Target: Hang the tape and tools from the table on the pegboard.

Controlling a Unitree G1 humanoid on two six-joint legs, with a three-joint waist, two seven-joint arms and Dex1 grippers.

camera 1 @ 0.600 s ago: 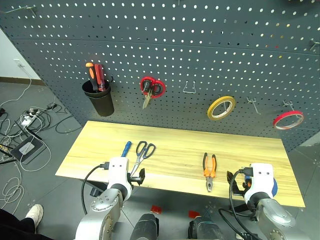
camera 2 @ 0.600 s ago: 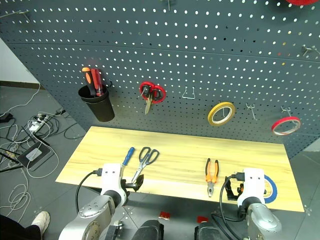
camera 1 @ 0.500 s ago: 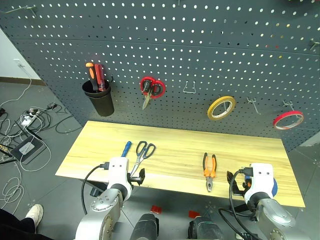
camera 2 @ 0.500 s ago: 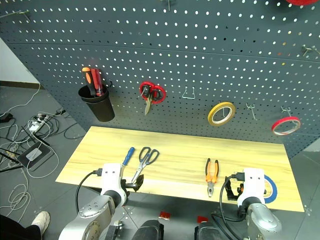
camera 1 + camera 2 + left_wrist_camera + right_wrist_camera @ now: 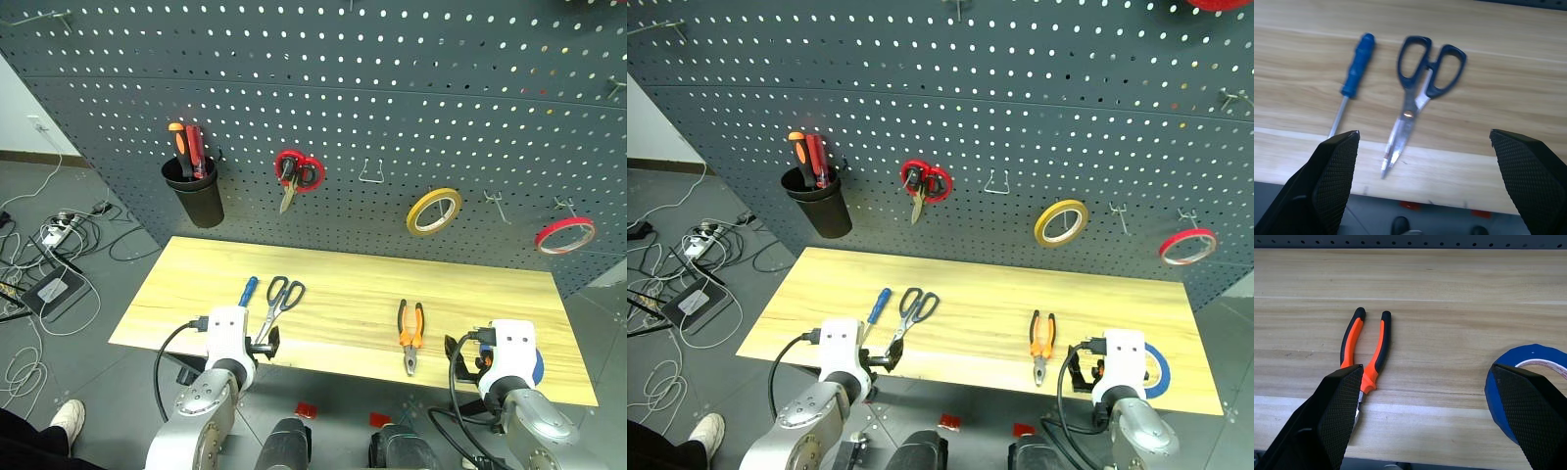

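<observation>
On the light wood table (image 5: pixel 343 269) lie a small blue-handled screwdriver (image 5: pixel 246 291), dark-blue-handled scissors (image 5: pixel 279 297) beside it, orange-and-black pliers (image 5: pixel 410 328) and, at the right front, a wide blue tape roll (image 5: pixel 1157 367). Behind the table rises the dark grey pegboard (image 5: pixel 392 98). My left gripper (image 5: pixel 1423 133) hovers open at the front edge, with the scissors (image 5: pixel 1422 83) and screwdriver (image 5: pixel 1354 78) just ahead of it. The right gripper (image 5: pixel 1427 367) is open too, with the pliers (image 5: pixel 1369 357) by one finger and the tape (image 5: pixel 1520 377) by the other. Both grippers hold nothing.
On the pegboard hang a black cup (image 5: pixel 192 196) with orange and red screwdrivers, red-handled scissors (image 5: pixel 297 171), a yellow roll (image 5: pixel 434 210) and a thin red roll (image 5: pixel 564 235). Bare metal hooks (image 5: pixel 370 173) sit between them. Cables (image 5: pixel 49 245) litter the floor at left.
My left hand has edged slightly to the left along the table's front edge. The right hand and all the objects are as before.
</observation>
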